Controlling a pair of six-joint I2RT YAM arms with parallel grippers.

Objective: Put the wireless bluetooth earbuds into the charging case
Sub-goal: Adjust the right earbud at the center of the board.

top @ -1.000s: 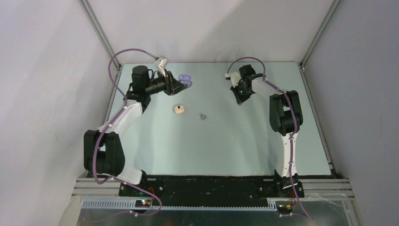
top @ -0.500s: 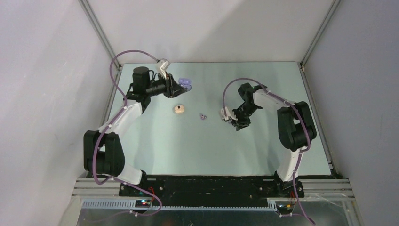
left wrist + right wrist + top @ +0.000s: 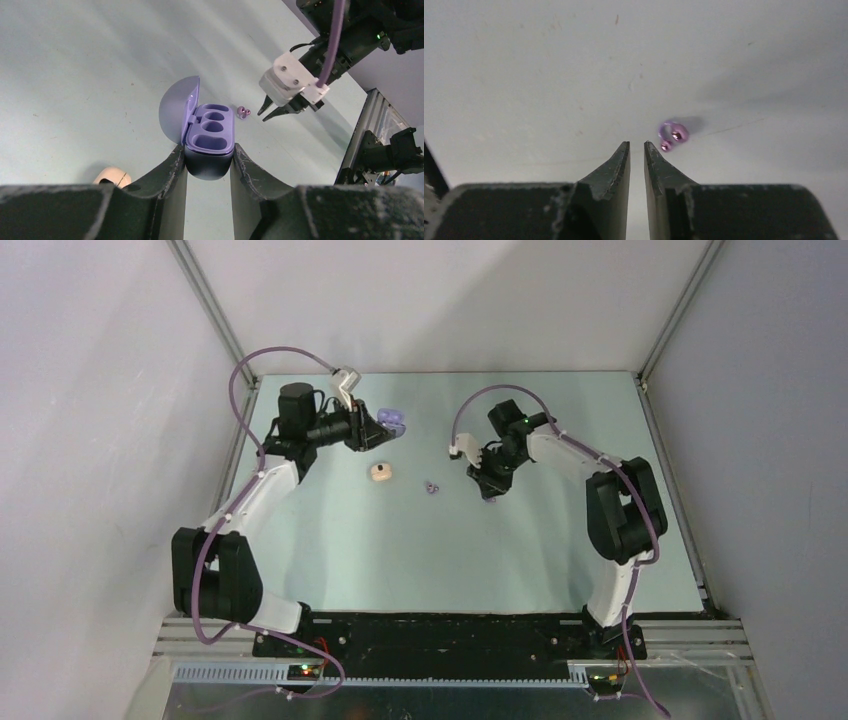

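Purple case [image 3: 210, 127] clamped in left hand [image 3: 208, 152]; right hand [image 3: 637, 146] barely parted, empty, beside earbuds [image 3: 672, 135].

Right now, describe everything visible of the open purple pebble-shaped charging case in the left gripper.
The purple pebble-shaped charging case looks like smooth plastic. Its domed lid is hinged open, standing up on one side. The lighter inner tray shows four rounded wells, all empty. The left gripper pinches the lower shell on both sides, holding it above the table; nothing else touches it.

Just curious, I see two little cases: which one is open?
The purple case, gripped by the left tool, with its lid swung up; the cream case on the table looks shut.
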